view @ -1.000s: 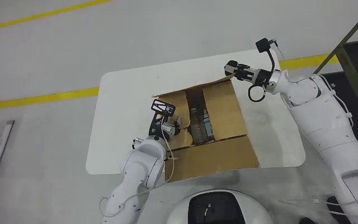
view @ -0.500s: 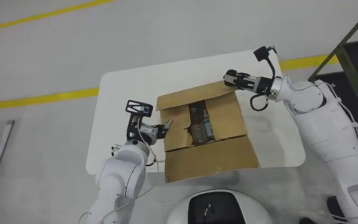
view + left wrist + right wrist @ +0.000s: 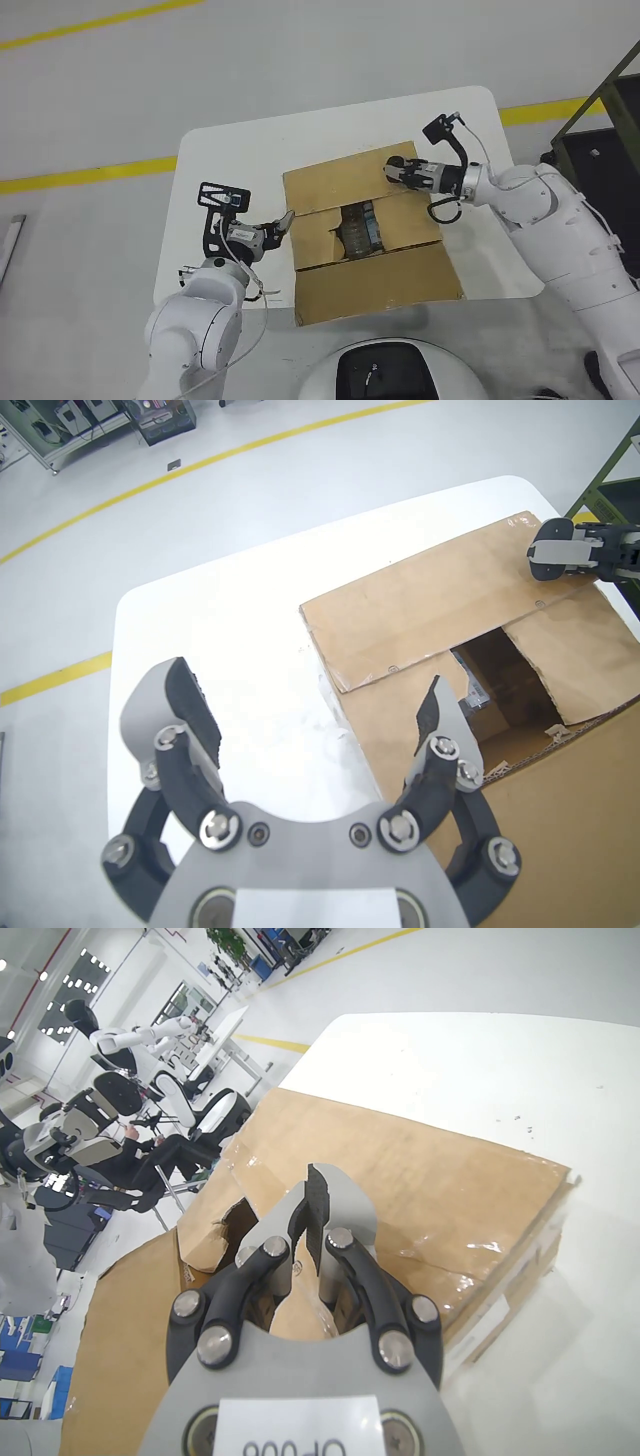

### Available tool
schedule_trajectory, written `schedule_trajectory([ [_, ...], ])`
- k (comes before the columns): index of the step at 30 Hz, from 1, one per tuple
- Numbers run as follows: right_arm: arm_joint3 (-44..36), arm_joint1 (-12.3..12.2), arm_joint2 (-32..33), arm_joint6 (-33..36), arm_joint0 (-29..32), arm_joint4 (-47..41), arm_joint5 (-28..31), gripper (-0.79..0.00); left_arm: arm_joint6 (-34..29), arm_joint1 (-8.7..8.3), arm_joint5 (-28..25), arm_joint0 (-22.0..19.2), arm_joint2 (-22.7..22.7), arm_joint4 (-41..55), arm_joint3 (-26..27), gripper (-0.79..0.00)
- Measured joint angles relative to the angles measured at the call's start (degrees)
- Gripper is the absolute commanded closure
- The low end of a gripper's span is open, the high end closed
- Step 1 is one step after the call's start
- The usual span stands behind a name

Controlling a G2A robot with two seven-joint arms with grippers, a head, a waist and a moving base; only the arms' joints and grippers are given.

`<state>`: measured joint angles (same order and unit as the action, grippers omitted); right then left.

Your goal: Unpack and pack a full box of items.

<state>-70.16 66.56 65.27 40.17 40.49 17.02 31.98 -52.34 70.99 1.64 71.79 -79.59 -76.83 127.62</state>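
— Where the table is viewed from above, on which part is the cardboard box found?
— It is set on the white surface, a little right of the middle. Its near flap is spread outward past the surface's near edge.
— How is the top of it arranged?
— The far flap is folded down flat over the opening. The side flaps are folded in beneath it, and a dark gap is left between them. Bottles can be made out through that gap.
— What is noted of the right hand?
— The right hand is clenched, with its pads pressed together and nothing caught between them. Its tips are laid on the far flap, close to the box's far right corner.
— And the left hand?
— The left hand is released, with its fingers spread wide and nothing held. It is poised over the bare surface just beside the box's left wall.
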Motion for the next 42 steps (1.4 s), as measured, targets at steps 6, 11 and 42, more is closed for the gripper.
schedule_trajectory([
  [6,-0.2,0.1,-0.1,-1.8,0.4,0.1,-1.2,0.0,2.1,-0.2,-3.2,1.5,-0.1,0.2,0.9,-0.785],
  [11,-0.2,0.1,-0.4,-2.7,0.3,0.0,-1.8,0.0,2.8,-1.21,-14.1,6.4,-3.5,-0.8,4.3,-0.785],
  [42,1.2,0.4,-1.9,-2.4,-0.9,0.4,-2.1,0.0,15.3,-3.72,-35.5,23.7,-7.7,-9.8,4.3,-0.785],
])
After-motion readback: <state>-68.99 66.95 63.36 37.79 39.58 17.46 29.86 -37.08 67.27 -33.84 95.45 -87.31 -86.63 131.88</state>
